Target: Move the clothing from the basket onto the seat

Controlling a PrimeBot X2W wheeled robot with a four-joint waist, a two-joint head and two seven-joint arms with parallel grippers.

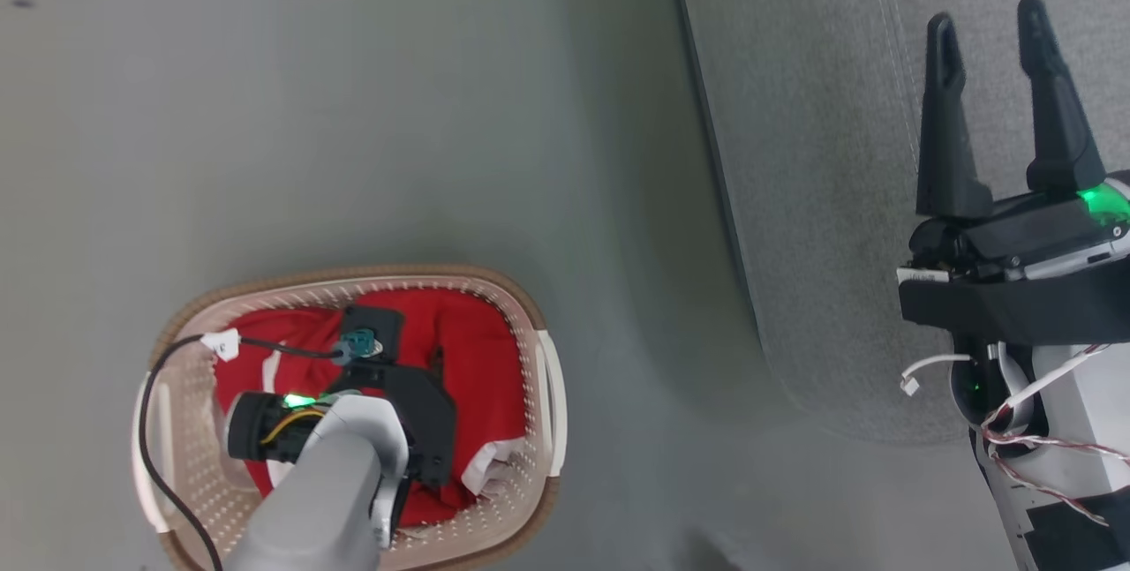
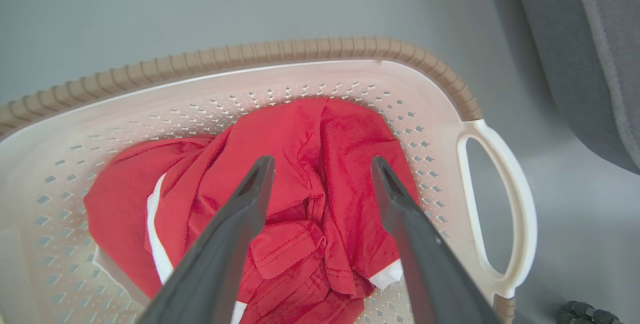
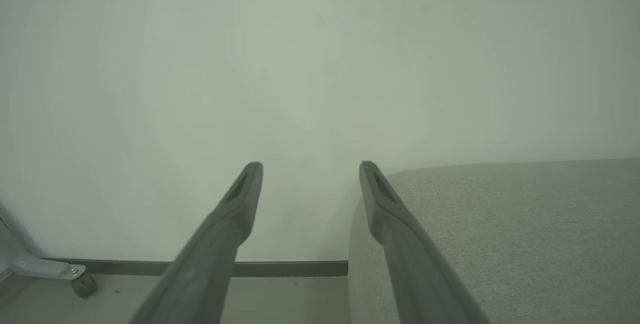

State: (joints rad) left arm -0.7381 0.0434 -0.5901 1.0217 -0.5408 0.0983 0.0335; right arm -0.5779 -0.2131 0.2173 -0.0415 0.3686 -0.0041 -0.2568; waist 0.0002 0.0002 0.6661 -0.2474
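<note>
The red clothing (image 1: 477, 350) with white trim lies crumpled in the cream basket (image 1: 535, 394) on the floor at the lower left of the head view. My left arm reaches down into the basket; its fingers are hidden there under the wrist. In the left wrist view the left gripper (image 2: 322, 166) hangs open just above the clothing (image 2: 310, 143), its two fingers spread over the heap inside the basket (image 2: 350, 76). My right gripper (image 1: 990, 19) stands open and empty over the grey seat (image 1: 812, 200). The right wrist view has that gripper (image 3: 310, 169) at the corner of the seat (image 3: 500, 224).
Grey floor (image 1: 353, 112) lies between the basket and the seat's dark front edge. A pale wall (image 3: 300, 63) with a dark skirting stands behind the seat. A caster on a white leg (image 3: 80, 284) stands by the wall at the left.
</note>
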